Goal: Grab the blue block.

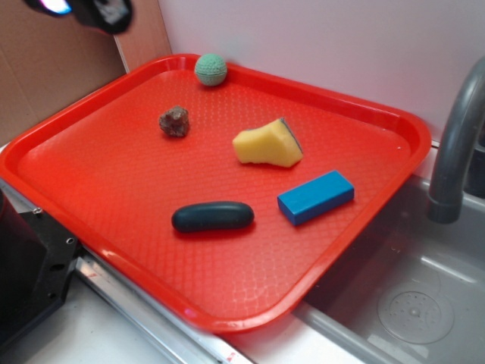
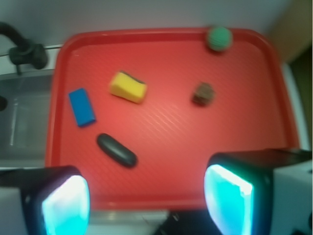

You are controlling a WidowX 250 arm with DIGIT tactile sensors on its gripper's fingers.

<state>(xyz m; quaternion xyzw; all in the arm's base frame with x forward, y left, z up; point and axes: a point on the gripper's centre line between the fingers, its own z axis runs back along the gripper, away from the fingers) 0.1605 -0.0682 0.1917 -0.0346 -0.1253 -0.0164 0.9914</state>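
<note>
Blue block [image 1: 316, 197] flat on red tray [image 1: 114, 189], long axis diagonal

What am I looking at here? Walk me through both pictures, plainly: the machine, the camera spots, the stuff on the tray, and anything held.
This is a robot arm with a two-fingered gripper. The exterior picture is taken from beside the red plastic tray; only a blurred dark bit of the arm shows at its top left. The wrist picture looks down from the arm itself; the two glowing pads at the bottom are the gripper's fingers, spread apart and holding nothing.

On the tray lie a flat bright-blue rectangular block, a yellow sponge wedge, a dark oblong pill-shaped object, a small brown lumpy piece and a green textured ball. A grey faucet and metal sink sit beside the tray.
</note>
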